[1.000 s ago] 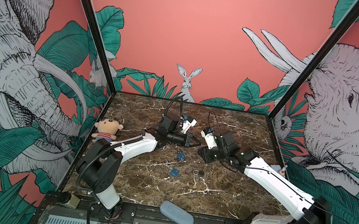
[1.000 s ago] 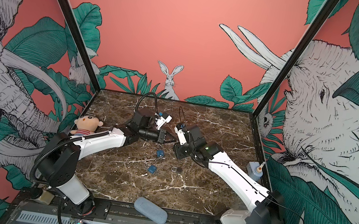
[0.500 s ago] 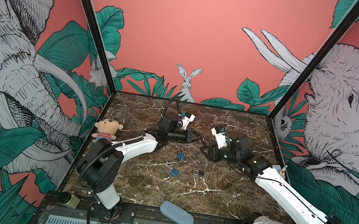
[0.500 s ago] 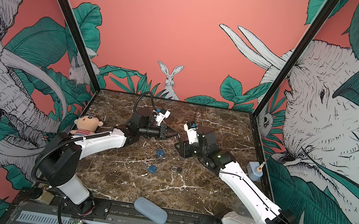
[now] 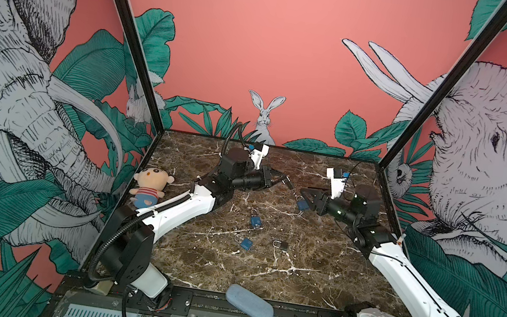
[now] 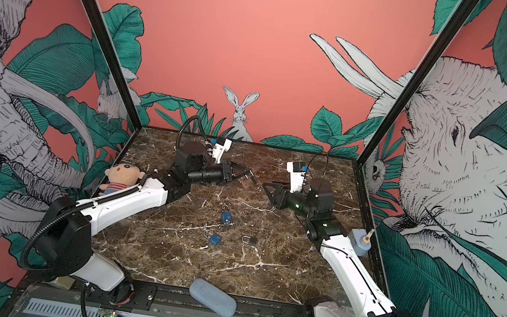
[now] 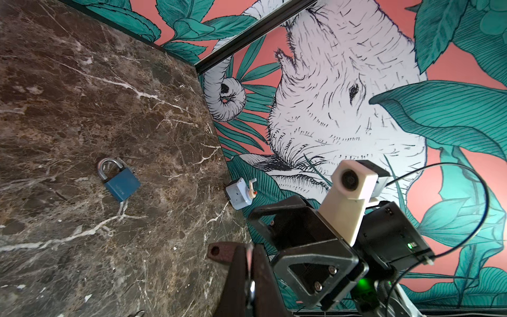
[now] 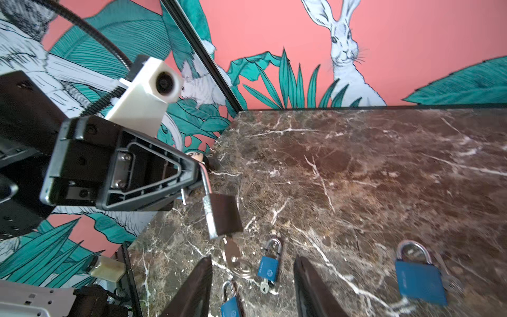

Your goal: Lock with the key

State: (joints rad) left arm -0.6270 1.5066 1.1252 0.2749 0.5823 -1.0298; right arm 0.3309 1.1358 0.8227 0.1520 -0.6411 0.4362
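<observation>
In both top views the left gripper (image 5: 278, 181) is clamped on the shackle of the lock (image 5: 288, 182), holding it off the marble (image 5: 262, 270). The lock points at the right gripper (image 5: 305, 195), which faces it a little apart. In a top view a blue lock (image 5: 303, 205) lies just under the right gripper's tips. Two blue locks (image 6: 226, 215) and a dark spare (image 6: 250, 241) lie nearer the arm bases. A doll (image 5: 151, 185) sits beside the left arm, and jungle-print walls stand all round. The left wrist view shows that gripper's fingers (image 7: 238, 277) pressed together on a sliver of metal, and a pale box (image 7: 240, 193) at the wall beyond them. The right wrist view shows the key (image 8: 231, 251): it hangs under the lock body, just ahead of the right fingers (image 8: 199, 288), which stand wide apart with nothing between them.
</observation>
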